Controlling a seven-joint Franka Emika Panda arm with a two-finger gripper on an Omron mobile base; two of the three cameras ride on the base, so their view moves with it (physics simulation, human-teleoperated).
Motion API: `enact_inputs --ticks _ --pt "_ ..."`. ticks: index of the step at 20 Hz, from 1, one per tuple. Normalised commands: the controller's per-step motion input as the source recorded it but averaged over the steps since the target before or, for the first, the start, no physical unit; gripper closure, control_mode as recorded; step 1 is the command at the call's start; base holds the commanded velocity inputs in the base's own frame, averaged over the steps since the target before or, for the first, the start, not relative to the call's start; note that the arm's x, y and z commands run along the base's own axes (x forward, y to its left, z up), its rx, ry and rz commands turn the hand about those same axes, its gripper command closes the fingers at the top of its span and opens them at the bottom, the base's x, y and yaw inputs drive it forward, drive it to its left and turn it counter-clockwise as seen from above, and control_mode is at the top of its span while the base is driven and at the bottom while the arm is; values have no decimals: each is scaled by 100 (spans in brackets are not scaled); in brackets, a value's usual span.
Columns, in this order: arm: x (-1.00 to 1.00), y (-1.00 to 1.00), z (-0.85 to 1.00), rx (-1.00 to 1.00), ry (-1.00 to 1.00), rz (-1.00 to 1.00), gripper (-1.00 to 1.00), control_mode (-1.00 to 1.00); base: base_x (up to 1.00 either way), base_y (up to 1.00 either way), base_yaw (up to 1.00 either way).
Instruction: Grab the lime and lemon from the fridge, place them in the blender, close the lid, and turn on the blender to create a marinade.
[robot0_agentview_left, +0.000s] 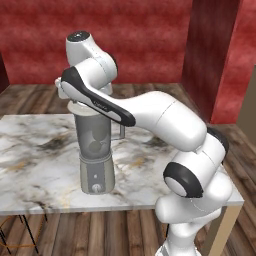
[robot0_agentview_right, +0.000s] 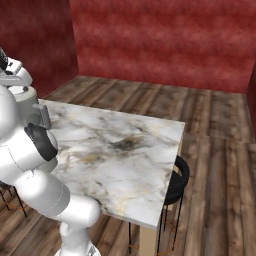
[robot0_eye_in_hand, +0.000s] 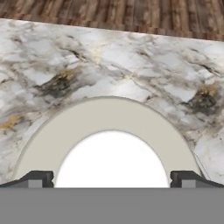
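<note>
Blender (robot0_agentview_left: 96, 155): upright on the marble surface (robot0_agentview_left: 35, 165), near its front edge.
Lid (robot0_eye_in_hand: 112, 159): white disc held at the blender's jar mouth, not yet seated.
Gripper (robot0_eye_in_hand: 112, 178): directly above the lid, fingers spread wide, holding it.
Stool (robot0_agentview_right: 176, 181): beside the surface, well apart from the blender.

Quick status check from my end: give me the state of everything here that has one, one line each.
blender: upright on the marble table, jar on its base.
lid: held at the jar's mouth, not yet closed.
fruit in the jar: rounded shapes show through the smoky wall; which is lime or lemon, cannot tell.
end effector: fingertips spread wide, holding the lid.
stool: tucked under the table's edge.
</note>
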Motion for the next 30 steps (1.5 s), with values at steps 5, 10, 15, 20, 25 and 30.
enact_inputs --ticks 5,10,15,20,25,30 --pt "-3 -4 0 0 0 0 100 -100 0 0 0" --pt "-7 -12 5 0 -2 0 100 -100 0 0 0" --pt "-2 -4 0 0 0 0 100 -100 0 0 0" --pt "0 -4 -2 0 1 0 100 -100 0 0 0" --pt "0 -1 -21 0 5 0 100 -100 0 0 0" --pt "0 -1 -26 0 5 0 100 -100 0 0 0"
